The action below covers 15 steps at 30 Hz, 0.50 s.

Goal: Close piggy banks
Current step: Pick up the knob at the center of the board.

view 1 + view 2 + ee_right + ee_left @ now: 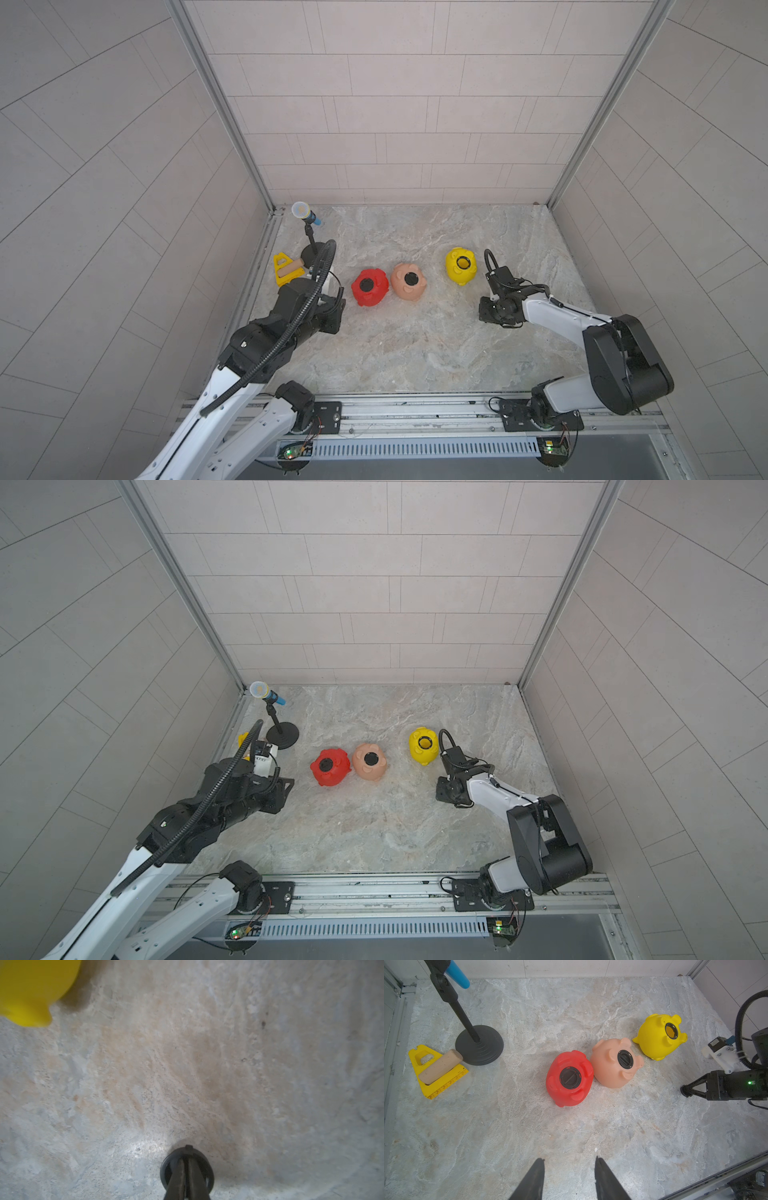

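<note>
Two of three done, seemingly. Already plugged: red piggy bank (569,1078) and peach-pink piggy bank (614,1064), side by side, well apart from the right claw (186,1158). Left to close: yellow piggy bank (658,1036), belly hole open, near that claw. Pinched between its closed tips: the last black plug (166,1169). Slightly parted and empty: left claw (570,1158), short of the red one.

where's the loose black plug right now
In the right wrist view the black plug is pinched in the right hand, at the right of the table, near the open yellow pig.
</note>
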### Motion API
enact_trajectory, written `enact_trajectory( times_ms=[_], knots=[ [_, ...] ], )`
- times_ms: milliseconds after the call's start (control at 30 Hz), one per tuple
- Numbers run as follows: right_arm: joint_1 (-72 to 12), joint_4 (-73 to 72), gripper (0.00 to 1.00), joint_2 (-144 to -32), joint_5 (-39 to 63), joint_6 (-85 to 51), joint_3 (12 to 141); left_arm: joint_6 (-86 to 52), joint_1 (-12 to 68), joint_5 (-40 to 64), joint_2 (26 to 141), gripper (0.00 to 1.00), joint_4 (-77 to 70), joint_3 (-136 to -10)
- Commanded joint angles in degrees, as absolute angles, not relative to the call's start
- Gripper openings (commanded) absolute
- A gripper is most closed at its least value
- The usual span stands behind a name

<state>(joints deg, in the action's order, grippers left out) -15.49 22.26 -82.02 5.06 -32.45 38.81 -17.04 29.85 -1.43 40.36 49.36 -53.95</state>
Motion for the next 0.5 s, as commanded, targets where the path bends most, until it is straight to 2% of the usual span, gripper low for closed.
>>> enact_trajectory(
  times_ms=[0, 167, 467],
  knots=[
    [-15.9, 27.1, 0.06, -83.8, 2.8, -31.0, 39.1, -16.7, 29.5, -1.4, 40.4, 0.44, 48.9, -53.3],
    [-16.0, 28.0, 0.0, -84.4, 3.0, -30.6, 40.2, -16.7, 29.5, -1.3, 40.3, 0.44, 48.9, -53.3],
    [-16.1, 30.6, 0.0, -83.0, 2.4, -28.6, 42.3, -16.6, 29.4, -1.1, 40.4, 0.45, 48.8, -53.3]
  ],
)
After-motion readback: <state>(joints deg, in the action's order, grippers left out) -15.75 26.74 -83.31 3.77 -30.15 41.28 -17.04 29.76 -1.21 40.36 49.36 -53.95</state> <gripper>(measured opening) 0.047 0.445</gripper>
